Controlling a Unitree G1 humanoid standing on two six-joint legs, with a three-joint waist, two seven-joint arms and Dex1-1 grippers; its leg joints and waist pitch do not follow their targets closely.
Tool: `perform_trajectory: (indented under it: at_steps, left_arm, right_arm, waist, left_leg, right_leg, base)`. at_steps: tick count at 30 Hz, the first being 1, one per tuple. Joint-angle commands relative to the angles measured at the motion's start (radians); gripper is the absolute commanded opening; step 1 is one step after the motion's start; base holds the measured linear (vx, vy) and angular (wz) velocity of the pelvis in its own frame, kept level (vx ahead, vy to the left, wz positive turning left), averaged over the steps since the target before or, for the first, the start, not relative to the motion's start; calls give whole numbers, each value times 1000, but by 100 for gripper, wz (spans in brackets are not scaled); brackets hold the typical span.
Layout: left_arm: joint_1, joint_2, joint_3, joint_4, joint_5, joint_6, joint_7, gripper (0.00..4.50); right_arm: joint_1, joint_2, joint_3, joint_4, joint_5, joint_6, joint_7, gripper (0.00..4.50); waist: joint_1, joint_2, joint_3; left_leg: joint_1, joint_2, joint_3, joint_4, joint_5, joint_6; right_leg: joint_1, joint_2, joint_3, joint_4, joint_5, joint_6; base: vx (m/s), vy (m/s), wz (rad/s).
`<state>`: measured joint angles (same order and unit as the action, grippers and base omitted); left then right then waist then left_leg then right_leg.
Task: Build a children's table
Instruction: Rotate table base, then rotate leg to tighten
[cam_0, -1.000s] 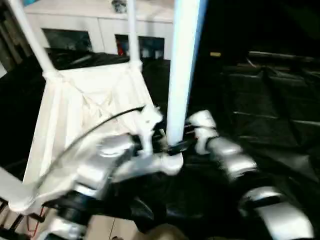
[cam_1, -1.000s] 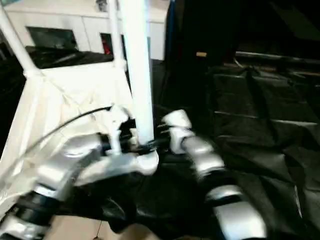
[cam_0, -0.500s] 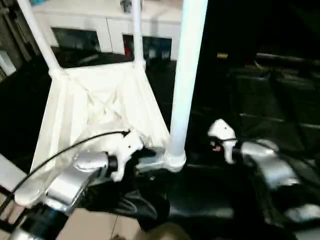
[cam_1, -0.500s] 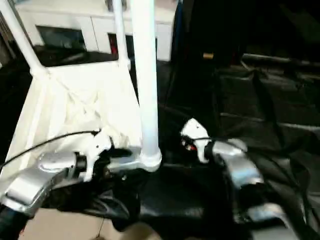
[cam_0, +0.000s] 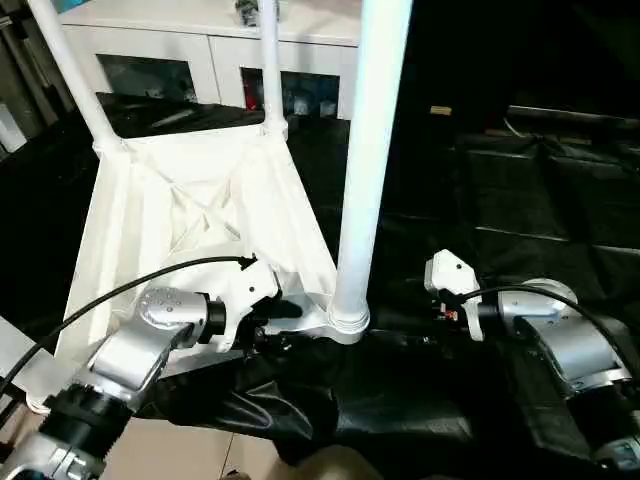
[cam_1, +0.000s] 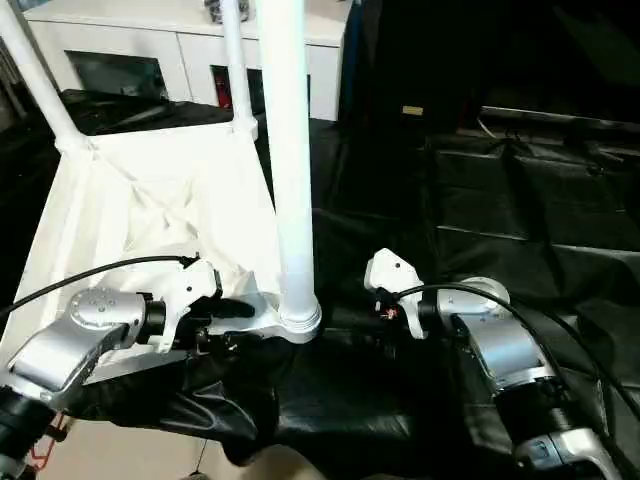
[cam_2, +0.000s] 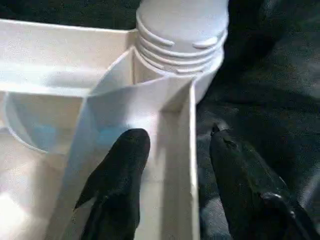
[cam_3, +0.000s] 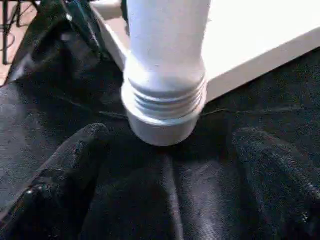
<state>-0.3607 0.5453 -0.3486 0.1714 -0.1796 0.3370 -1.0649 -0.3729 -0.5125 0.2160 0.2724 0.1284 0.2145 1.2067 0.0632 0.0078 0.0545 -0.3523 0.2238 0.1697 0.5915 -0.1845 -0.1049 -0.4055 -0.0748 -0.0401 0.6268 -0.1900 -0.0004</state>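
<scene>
The children's table lies upside down on black cloth, the ribbed underside of its white tabletop (cam_0: 200, 210) facing up. A thick white leg (cam_0: 370, 150) stands in the near right corner socket (cam_0: 345, 320). Two more legs (cam_0: 70, 75) (cam_0: 268, 60) rise from the far corners. My left gripper (cam_2: 176, 136) reaches over the near edge beside that socket. One black finger (cam_2: 120, 170) is inside the rim wall and the other (cam_2: 235, 175) outside, with gaps on both sides. My right gripper (cam_3: 172, 134) stands open, its fingers spread wide, a short way right of the socket and not touching it.
A white cabinet with glass doors (cam_0: 200, 50) stands behind the tabletop. Wrinkled black cloth (cam_0: 520, 200) covers the surface to the right. A black cable (cam_0: 120, 290) arcs from my left forearm. Beige floor (cam_0: 190, 455) shows below the near edge.
My right gripper has drawn back to the right from the leg's base. My left gripper's fingers have narrowed around the tabletop rim. The camera has shifted.
</scene>
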Motion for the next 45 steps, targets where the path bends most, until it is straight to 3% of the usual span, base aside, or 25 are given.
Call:
perform_trajectory:
  at_steps: [1, 12, 23, 27, 31, 40, 45]
  left_arm:
    - [-5, 12, -12, 17, 15, 7, -5, 188]
    - [-15, 14, -10, 57, 34, 43, -6, 105]
    - [-9, 42, -31, 48, 42, 88, -40, 18]
    - [-5, 37, -29, 46, 43, 85, -41, 0]
    - [4, 22, -22, 39, 39, 70, -36, 0]
    - [18, 16, -22, 21, 33, 67, -29, 0]
    - [24, 13, -19, 22, 39, 60, -26, 0]
  right_arm:
    - [4, -9, 1, -30, 21, 24, 7, 450]
    - [-4, -7, 8, -57, 27, 64, 9, 450]
    - [-10, 43, 36, -59, 32, 76, -9, 450]
    - [-28, 86, 50, -23, 20, 80, -42, 410]
    - [-59, 139, 60, 25, 7, 64, -78, 384]
    - [-95, 178, 62, 85, -1, 43, -105, 300]
    - [-109, 198, 71, 124, -9, 27, -111, 274]
  waist:
    - [6, 5, -62]
    - [5, 1, -59]
    - [1, 3, -60]
    - [1, 4, -57]
    - [2, -1, -57]
    - [4, 1, -60]
    - [2, -1, -56]
  left_leg:
    - [-2, -5, 7, -69, -255, 22]
    - [-1, -5, 6, -71, -273, 14]
    - [-2, -5, 5, -72, -264, 12]
    - [1, -4, 5, -74, -282, 6]
    - [0, -4, 4, -76, -289, -1]
    - [-1, -4, 6, -76, -259, 0]
    - [0, -4, 5, -78, -289, -2]
  right_leg:
    - [51, -36, 29, -80, -204, -226]
    - [49, -38, 29, -87, -282, -198]
    - [48, -39, 29, -85, -276, -200]
    - [43, -40, 29, -89, -312, -193]
    - [42, -40, 30, -91, -338, -181]
    - [44, -40, 31, -81, -256, -201]
    - [41, -43, 31, -89, -336, -179]
  base:
    - [0, 0, 0]
    - [0, 0, 0]
    - [0, 0, 0]
    - [0, 0, 0]
    - [0, 0, 0]
    - [0, 0, 0]
    - [0, 0, 0]
